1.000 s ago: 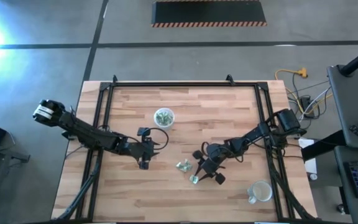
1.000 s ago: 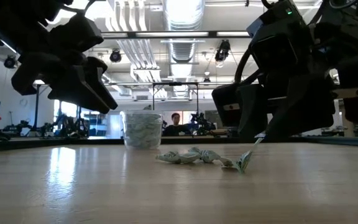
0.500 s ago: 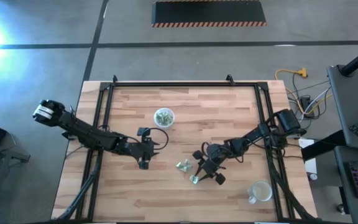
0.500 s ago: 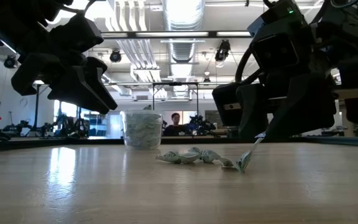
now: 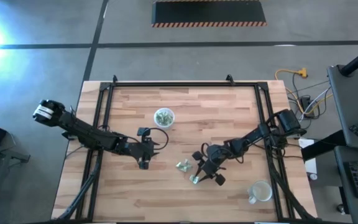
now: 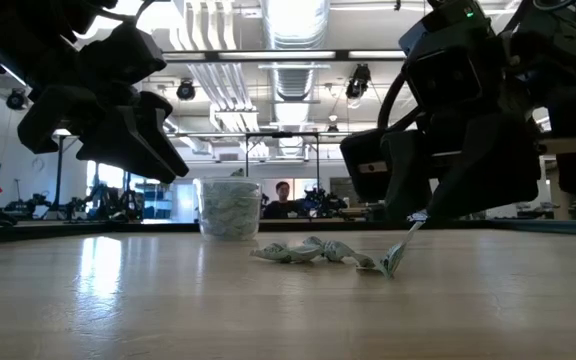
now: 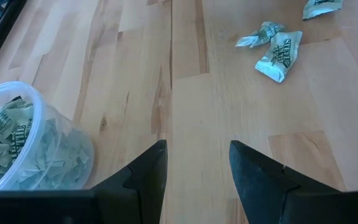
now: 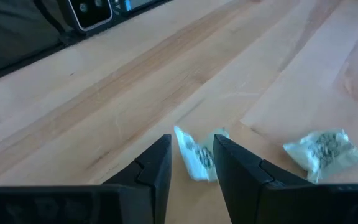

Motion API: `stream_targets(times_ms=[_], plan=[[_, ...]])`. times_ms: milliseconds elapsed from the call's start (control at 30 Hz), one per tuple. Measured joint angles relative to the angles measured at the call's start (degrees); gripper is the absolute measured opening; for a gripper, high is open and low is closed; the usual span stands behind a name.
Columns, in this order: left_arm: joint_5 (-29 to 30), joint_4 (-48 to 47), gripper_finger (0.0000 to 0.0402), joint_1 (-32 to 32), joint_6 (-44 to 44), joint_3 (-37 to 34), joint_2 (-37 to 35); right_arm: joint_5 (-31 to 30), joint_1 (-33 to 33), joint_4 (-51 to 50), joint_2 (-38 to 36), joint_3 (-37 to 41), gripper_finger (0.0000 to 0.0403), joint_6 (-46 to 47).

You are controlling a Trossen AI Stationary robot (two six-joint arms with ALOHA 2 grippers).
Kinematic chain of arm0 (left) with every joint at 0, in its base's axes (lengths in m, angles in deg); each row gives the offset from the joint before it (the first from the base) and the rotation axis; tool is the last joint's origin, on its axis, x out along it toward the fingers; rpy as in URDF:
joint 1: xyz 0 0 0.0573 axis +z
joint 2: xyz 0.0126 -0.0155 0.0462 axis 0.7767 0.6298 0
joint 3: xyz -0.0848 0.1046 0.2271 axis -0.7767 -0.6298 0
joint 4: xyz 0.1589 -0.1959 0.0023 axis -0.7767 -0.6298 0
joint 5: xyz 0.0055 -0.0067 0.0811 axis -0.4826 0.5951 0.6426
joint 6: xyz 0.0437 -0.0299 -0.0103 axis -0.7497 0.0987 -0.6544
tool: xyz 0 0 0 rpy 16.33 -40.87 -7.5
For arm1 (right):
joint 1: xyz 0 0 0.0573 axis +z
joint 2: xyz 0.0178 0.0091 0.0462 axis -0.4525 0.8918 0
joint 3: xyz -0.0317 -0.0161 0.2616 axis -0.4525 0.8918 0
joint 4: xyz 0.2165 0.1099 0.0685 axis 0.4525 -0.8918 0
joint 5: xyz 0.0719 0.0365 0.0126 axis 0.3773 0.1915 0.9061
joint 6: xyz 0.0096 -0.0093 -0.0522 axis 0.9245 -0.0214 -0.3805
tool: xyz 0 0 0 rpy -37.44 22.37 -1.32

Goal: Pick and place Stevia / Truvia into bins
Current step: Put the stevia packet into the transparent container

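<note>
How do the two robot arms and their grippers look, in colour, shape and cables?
Both arms are black and jointed. The left arm ends in a pale cylindrical base; a black cable loops near the left gripper. The right gripper has two dark, flat, tapered fingers.

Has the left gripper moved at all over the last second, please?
No. In the high view the left gripper sits at the same spot below and left of the filled cup, and in the low view it hangs unchanged left of that cup.
</note>
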Motion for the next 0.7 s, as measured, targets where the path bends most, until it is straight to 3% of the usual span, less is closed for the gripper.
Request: stream_targets(times_ms=[367,700], plan=[[0.00,-0.03,0.0157,0.00,1.29,-0.50,-0.02,0.57,0.20,-1.75,7.69,-5.53,0.0107,1.44],[0.00,0.52,0.0157,0.00,1.33,-1.09,-0.02,0.44,-0.02,-7.52,5.68,-6.65,0.0092,1.35]])
